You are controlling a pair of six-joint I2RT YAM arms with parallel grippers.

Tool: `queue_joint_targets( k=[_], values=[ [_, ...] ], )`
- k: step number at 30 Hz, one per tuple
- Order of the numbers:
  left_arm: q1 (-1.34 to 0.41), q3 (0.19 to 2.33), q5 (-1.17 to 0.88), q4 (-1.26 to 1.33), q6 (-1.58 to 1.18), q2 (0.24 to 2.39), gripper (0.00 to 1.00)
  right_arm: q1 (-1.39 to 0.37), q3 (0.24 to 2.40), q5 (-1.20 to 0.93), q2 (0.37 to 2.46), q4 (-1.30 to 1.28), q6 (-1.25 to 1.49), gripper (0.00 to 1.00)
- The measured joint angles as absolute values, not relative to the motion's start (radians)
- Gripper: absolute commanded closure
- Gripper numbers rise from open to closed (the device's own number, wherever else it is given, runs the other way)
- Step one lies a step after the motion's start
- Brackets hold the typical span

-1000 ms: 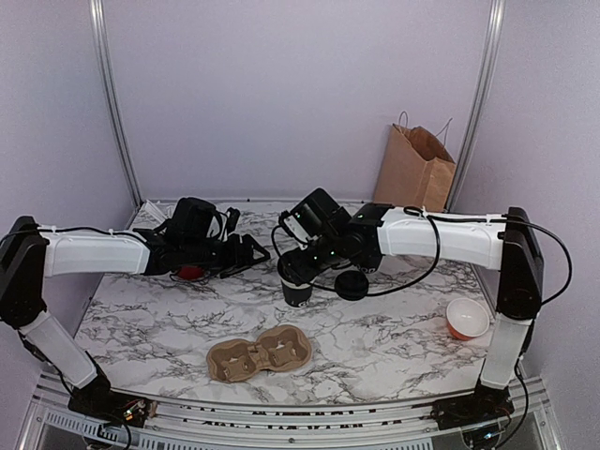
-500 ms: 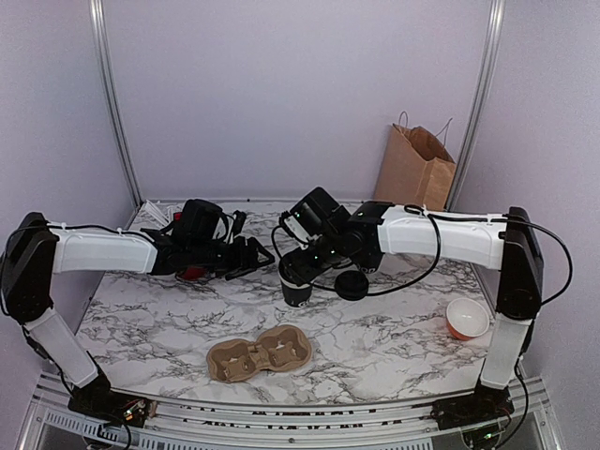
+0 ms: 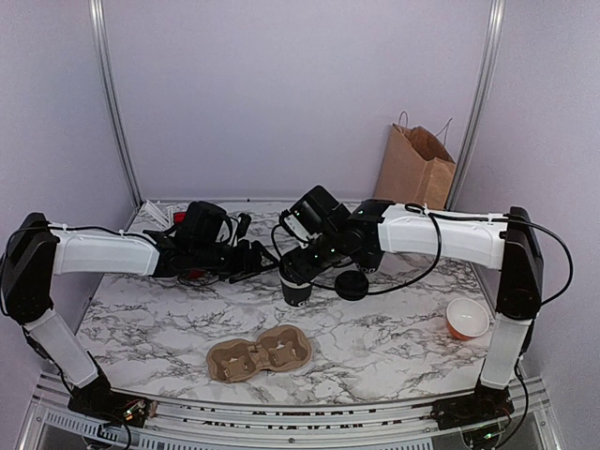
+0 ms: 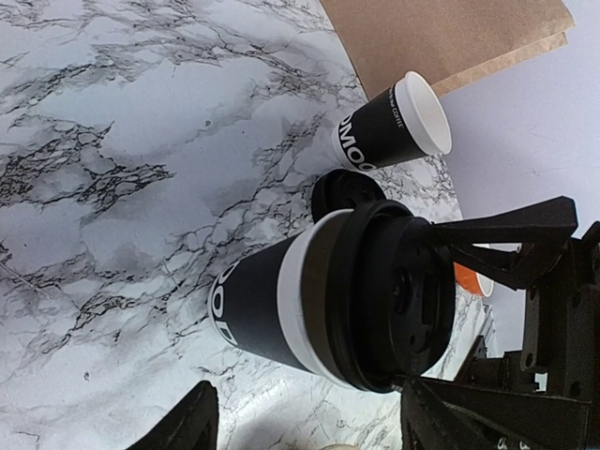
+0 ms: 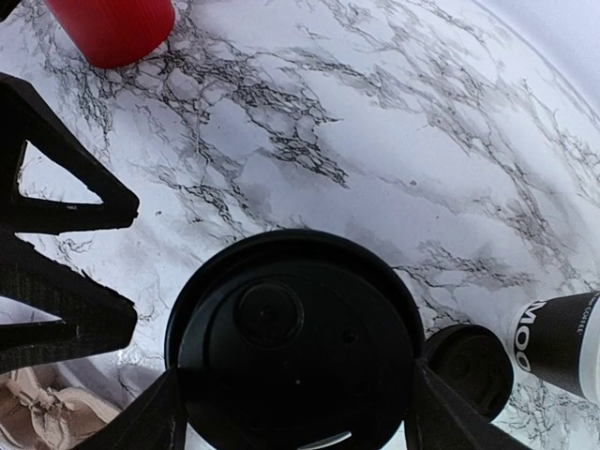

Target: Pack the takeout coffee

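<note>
Farthest left, the red cup [image 5: 112,28] stands out of play. Next, the left gripper [image 4: 309,412] hovers with its jaws apart and the coffee [image 4: 281,309] just ahead of them, likely there to brace it. The coffee stands upright mid-table. From above, the right gripper [image 5: 295,398] clamps its lid by the rim, apparently to seat it or lift. A spare lid [image 4: 345,192] lies just beside. The bag [image 3: 414,171] stands far right.
</note>
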State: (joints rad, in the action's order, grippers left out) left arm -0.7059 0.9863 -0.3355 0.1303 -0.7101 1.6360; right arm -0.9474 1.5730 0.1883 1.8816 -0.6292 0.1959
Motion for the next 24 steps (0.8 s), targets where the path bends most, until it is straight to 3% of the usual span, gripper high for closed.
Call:
queue_joint_targets(
  k=[24],
  values=[
    [-0.706, 0.986, -0.336, 0.132, -0.707, 1.667, 0.45, -0.949, 1.573, 0.171, 1.911, -0.609, 0.207, 0.25]
  ],
)
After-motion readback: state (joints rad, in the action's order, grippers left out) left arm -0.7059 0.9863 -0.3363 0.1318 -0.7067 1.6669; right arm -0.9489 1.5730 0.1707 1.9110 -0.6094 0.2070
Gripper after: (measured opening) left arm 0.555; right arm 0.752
